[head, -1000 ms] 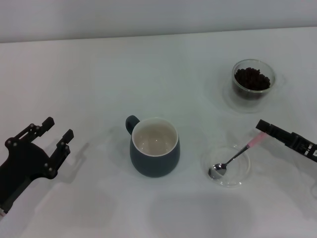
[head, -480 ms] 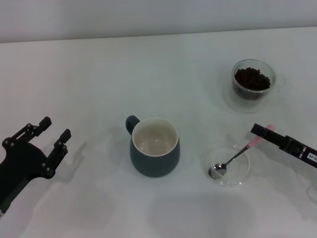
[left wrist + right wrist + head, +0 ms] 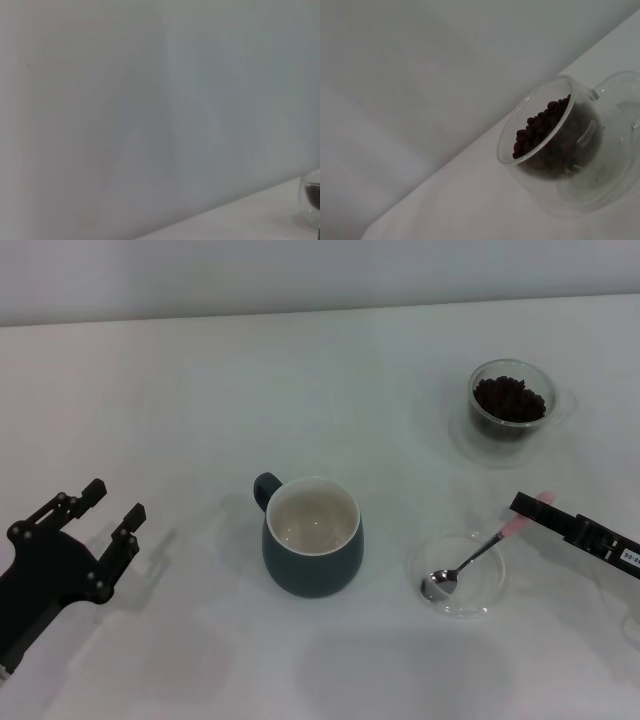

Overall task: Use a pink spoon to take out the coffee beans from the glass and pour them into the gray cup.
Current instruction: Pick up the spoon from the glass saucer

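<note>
Two grippers were in your head view, and only the right gripper (image 3: 528, 504) had anything to do with the task: it sat at the pale handle end of the pink spoon (image 3: 470, 561), whose metal bowl lay in the shallow clear dish (image 3: 482, 598) near the right edge. Compared with a second earlier, that gripper had dropped slightly nearer and leftward along the handle, then barely shifted in the last half second, so you could judge it as settling for the pickup rather than lifting. Its fingers had not yet closed on the handle, though only one dark bar showed. The spoon itself had not moved; its bowl rested in the same spot in the dish. No beans had been scooped yet: the coffee beans (image 3: 510, 398) filled the glass (image 3: 478, 412) at the far right, and the gray cup (image 3: 312, 564) at centre showed a bare cream interior. Your left gripper (image 3: 112, 508) hung parked at the near left with fingers spread, having drifted a little and come back, well apart from everything.
</note>
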Robot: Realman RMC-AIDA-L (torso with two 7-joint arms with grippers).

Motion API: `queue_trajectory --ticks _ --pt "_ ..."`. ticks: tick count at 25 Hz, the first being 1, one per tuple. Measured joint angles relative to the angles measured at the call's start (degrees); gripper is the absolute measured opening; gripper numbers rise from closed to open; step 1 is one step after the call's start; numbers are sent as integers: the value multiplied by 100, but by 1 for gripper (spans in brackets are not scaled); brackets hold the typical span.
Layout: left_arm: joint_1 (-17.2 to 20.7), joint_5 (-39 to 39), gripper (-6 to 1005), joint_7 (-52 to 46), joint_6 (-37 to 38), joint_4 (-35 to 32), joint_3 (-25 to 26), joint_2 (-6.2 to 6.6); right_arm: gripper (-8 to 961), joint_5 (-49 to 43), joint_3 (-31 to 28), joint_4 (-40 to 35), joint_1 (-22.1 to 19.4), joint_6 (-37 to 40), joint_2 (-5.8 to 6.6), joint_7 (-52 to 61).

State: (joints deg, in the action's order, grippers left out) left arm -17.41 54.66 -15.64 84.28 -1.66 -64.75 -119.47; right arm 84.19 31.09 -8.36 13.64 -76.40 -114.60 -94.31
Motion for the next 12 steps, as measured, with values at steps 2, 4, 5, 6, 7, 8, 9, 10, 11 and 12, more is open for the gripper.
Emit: queue_trajectory --ticks 2,4,5,6,7,8,9,10,11,12 --pt "0 0 473 0 0 11 -1 -5 448 0 1 -1 9 0 0 0" --pt "0 0 473 0 0 13 7 -6 433 0 2 2 16 -10 0 0" --pt "0 0 473 0 0 14 12 -6 429 0 2 6 19 -21 0 0" --pt "0 0 473 0 0 14 18 -6 426 0 2 8 23 -36 0 0" --pt "0 0 473 0 0 15 22 -5 418 0 2 11 25 -56 0 0" --pt "1 0 473 0 0 16 22 -4 410 1 2 13 27 -77 0 0" --pt "1 0 473 0 0 16 23 -2 403 0 2 19 29 -98 0 1" --pt "0 0 473 0 0 17 24 1 395 0 2 27 31 -119 0 2" --pt "1 0 473 0 0 17 24 1 387 0 4 30 33 -128 0 4" --pt "1 0 473 0 0 17 24 2 379 1 7 33 35 -147 0 4"
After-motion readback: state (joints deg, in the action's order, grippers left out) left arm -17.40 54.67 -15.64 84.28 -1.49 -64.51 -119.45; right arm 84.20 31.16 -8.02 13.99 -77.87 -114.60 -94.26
